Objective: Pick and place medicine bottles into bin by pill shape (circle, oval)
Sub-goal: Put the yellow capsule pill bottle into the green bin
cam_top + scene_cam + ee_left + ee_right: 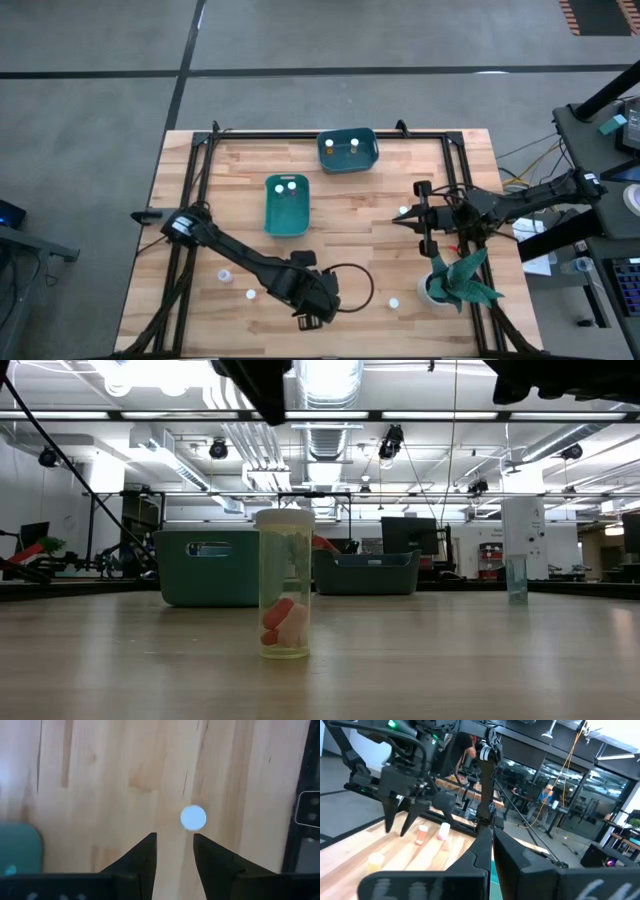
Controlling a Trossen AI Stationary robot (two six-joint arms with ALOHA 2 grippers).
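Closest to the low camera, a small clear bottle (285, 583) stands upright on the wood, round, pale cap on top, orange and pale pills at its bottom. Left gripper (310, 318) hangs near the table's front edge; its fingers (142, 857) are dark, wedge-shaped, spread apart with nothing between them. Just off the fingertips a round white cap (193, 817) shows from above, not touching; the body under it is hidden. Table (340, 200) is pale planks with visible grain, framed by black rails.

Left of that gripper, two white-capped bottles (225, 274) sit loose on the wood. Behind it, a rounded teal bin (286, 204) holds two bottles, and a second teal bin (347, 150) at the back holds two more; pill shapes are too small to tell. Right gripper (403, 222) hovers right of the bins, fingers pressed together, empty, with a white-capped bottle (403, 211) just beside its tip. A teal-leaved plant (462, 280) in a white pot partly covers the front right corner.
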